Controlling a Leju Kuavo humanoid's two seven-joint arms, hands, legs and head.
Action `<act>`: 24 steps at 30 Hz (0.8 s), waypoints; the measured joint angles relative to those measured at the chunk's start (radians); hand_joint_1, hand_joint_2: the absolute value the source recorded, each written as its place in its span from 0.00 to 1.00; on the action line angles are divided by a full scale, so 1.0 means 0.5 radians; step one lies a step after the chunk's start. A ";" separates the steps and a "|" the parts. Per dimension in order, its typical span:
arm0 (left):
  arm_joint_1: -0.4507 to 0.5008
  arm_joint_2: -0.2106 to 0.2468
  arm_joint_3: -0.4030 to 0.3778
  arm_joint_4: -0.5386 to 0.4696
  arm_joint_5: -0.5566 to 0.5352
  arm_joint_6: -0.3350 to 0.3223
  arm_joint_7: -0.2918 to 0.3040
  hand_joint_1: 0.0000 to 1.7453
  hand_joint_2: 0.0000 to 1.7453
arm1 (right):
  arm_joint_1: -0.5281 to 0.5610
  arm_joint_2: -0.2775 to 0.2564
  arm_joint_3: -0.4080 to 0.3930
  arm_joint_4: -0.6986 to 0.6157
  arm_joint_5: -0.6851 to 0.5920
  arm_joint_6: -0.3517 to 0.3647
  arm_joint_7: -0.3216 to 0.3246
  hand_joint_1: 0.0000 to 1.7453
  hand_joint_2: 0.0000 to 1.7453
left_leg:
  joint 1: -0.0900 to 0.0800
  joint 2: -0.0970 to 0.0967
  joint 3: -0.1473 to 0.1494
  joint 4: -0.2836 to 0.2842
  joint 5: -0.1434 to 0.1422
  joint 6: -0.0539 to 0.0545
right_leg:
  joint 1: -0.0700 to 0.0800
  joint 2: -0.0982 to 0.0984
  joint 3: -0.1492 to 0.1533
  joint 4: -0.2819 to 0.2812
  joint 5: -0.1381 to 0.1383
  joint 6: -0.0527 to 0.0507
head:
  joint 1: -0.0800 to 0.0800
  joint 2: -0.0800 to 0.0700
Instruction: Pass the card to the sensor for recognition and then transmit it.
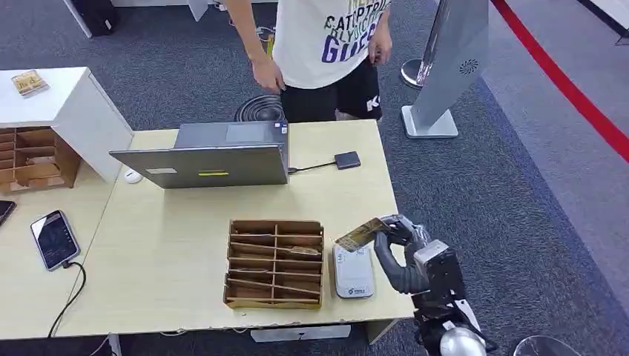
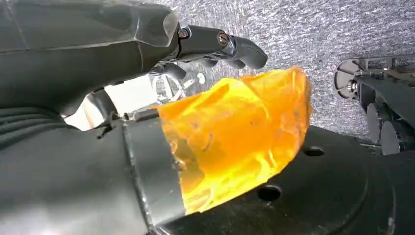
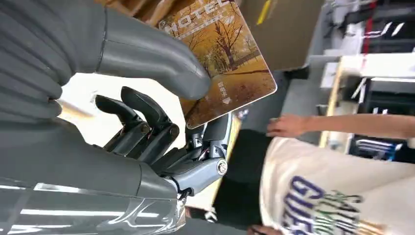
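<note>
My right hand (image 1: 401,248) hangs over the table's front right corner and pinches a hotel card (image 1: 361,234) with an autumn-tree picture. The card sits tilted just above the white sensor (image 1: 353,271), which lies flat on the table beside the wooden organiser. In the right wrist view the card (image 3: 226,62) is clamped between the grey thumb (image 3: 147,54) and the dark fingers beneath it. My left hand (image 2: 147,147) hangs low over the carpet, its orange-wrapped thumb (image 2: 235,137) apart from the fingers, with nothing in it.
A wooden organiser (image 1: 275,263) stands left of the sensor. A laptop (image 1: 215,156) and a small black device (image 1: 347,159) lie at the table's far side, where a person (image 1: 326,44) stands. A phone (image 1: 54,239) and a mouse (image 1: 133,176) lie to the left.
</note>
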 joint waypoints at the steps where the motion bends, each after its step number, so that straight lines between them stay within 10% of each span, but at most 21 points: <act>1: 0.000 -0.001 0.003 0.000 -0.001 0.000 -0.002 0.00 0.00 | 0.013 -0.014 -0.012 0.000 0.015 0.009 0.006 1.00 1.00 | 0.000 0.000 0.000 0.000 0.000 0.000 | 0.000 0.000 0.000 0.000 0.000 0.000 | 0.000 0.000; 24: -0.001 -0.011 0.043 0.000 -0.072 -0.015 -0.005 0.00 0.00 | -0.128 -0.108 0.045 0.207 0.423 0.029 0.189 1.00 1.00 | 0.000 0.001 0.000 0.000 0.000 0.000 | 0.000 0.000 0.001 0.000 0.000 0.000 | 0.000 0.000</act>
